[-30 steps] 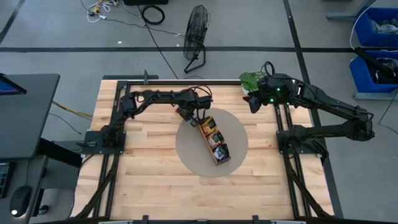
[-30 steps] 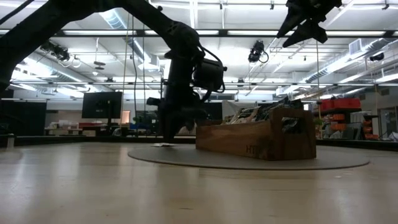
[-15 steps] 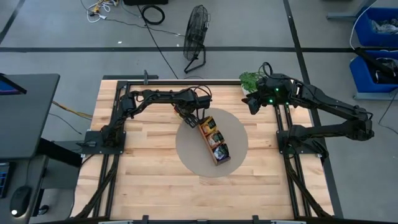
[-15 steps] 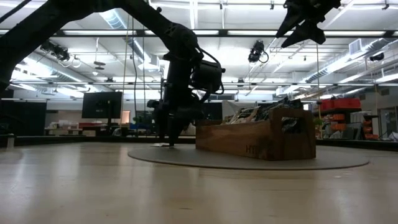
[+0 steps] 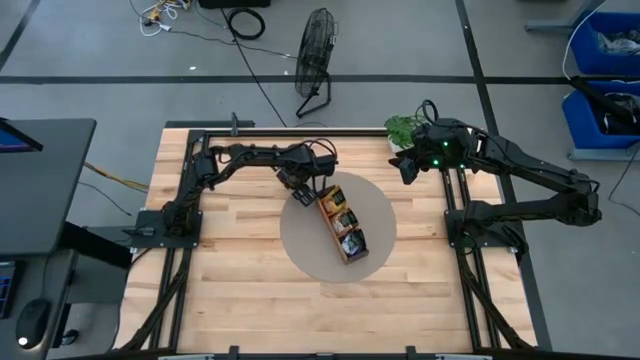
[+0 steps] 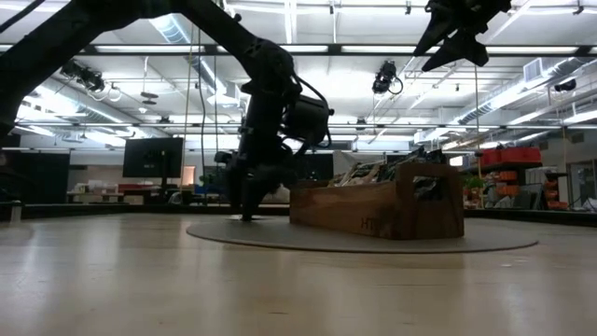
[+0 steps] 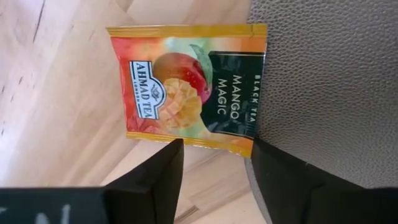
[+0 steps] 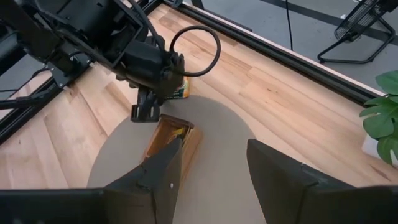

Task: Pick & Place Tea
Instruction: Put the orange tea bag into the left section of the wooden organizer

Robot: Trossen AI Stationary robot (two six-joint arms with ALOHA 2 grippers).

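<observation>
An orange and dark green tea sachet [image 7: 186, 87] lies flat on the wooden table, one edge lapping over the rim of the round grey mat [image 7: 329, 87]. My left gripper [image 7: 214, 152] points down over the sachet's near edge, open, with a fingertip at either side. It stands low at the mat's far left rim [image 5: 300, 192]. A wooden tray [image 5: 341, 224] with several sachets rests on the mat. My right gripper [image 8: 214, 162] hangs open and high at the back right [image 5: 408, 165]. My left gripper comes from above with its fingers [image 6: 244, 213] down at table level. One fingertip [image 7: 264, 155] stands over the mat's rim beside the sachet's corner [image 7: 249, 144]. Whether it touches the sachet or the mat, I cannot tell.
A green potted plant [image 5: 400, 127] stands at the table's back right corner. Black frame rails [image 5: 300, 131] run along the far edge and both sides. Bare wood stretches across the near half of the table [image 5: 300, 310].
My left gripper has opened and sunk slightly over the sachet. The mat and the tray on it have slid a little toward the table's left.
</observation>
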